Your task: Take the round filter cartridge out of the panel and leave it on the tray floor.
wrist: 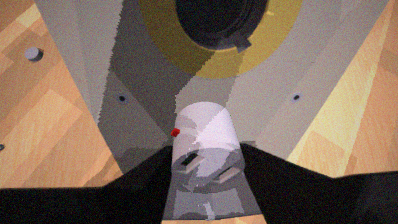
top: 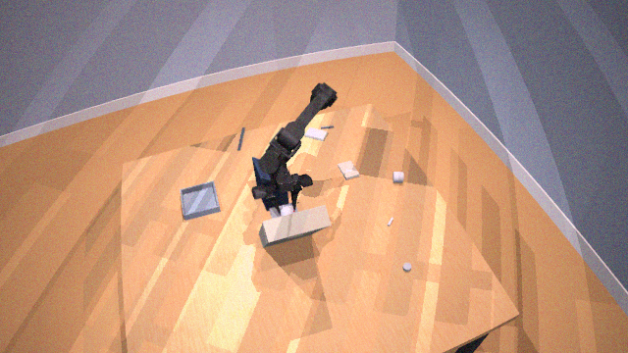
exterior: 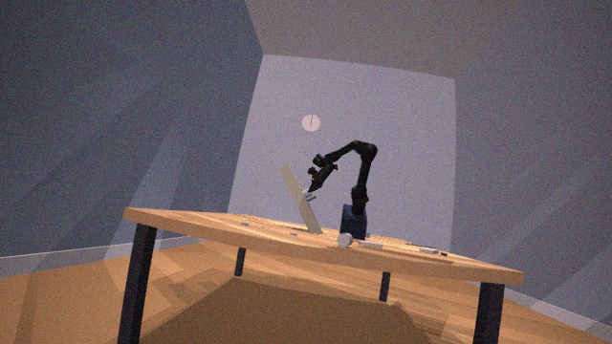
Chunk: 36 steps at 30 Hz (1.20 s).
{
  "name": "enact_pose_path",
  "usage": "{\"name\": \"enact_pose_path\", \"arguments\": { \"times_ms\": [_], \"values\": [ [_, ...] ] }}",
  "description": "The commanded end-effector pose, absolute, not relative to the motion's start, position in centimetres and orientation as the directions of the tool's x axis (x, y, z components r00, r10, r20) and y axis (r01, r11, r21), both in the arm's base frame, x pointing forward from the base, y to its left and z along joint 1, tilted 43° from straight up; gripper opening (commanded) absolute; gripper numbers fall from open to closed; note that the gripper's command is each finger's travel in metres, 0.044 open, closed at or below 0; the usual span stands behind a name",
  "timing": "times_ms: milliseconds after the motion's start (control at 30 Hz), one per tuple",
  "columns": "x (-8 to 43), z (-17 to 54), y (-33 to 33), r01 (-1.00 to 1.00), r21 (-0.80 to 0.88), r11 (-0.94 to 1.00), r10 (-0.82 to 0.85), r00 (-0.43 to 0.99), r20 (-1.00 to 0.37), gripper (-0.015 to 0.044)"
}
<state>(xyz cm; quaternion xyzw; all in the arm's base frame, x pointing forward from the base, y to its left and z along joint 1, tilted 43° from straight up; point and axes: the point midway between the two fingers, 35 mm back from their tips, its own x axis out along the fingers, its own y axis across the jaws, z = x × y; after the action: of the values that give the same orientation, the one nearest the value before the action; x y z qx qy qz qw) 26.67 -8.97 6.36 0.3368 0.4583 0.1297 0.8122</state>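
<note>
The service panel [top: 299,225] [exterior: 297,198] [wrist: 270,105] stands tilted on the table. Its round bore is dark and empty inside a yellow ring [wrist: 167,47]. The white filter cartridge [top: 287,210] [wrist: 210,127], with two slots on its end and a red mark on its side, is outside the bore, below it, at a small grey ledge [wrist: 182,206] on the panel's face. My gripper [exterior: 311,191] [wrist: 206,150] is shut on the cartridge, one finger on each side. Whether the cartridge touches the ledge is unclear. The grey tray [top: 202,215] lies left of the arm in the top view.
A white cylinder [top: 397,177] [exterior: 344,240], a small disc [top: 407,267] [wrist: 33,54] and a thin white stick [top: 391,222] lie right of the panel in the top view. Two flat pale blocks [top: 348,170] [top: 316,133] lie beside the arm. A dark rod [top: 240,138] lies behind the tray.
</note>
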Motion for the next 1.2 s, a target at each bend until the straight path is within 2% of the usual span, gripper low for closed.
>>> {"name": "enact_pose_path", "arguments": {
  "times_ms": [0,600,1167],
  "values": [
    [27.1,6.8,-9.6,0.098,0.665,0.74,0.518,0.547,-0.657,0.0],
    [22.7,13.0,-14.7,0.101,0.665,0.74,0.518,0.544,-0.66,0.0],
    [22.5,7.2,-19.9,0.101,0.661,0.744,0.514,0.545,-0.662,0.0]
  ]
}}
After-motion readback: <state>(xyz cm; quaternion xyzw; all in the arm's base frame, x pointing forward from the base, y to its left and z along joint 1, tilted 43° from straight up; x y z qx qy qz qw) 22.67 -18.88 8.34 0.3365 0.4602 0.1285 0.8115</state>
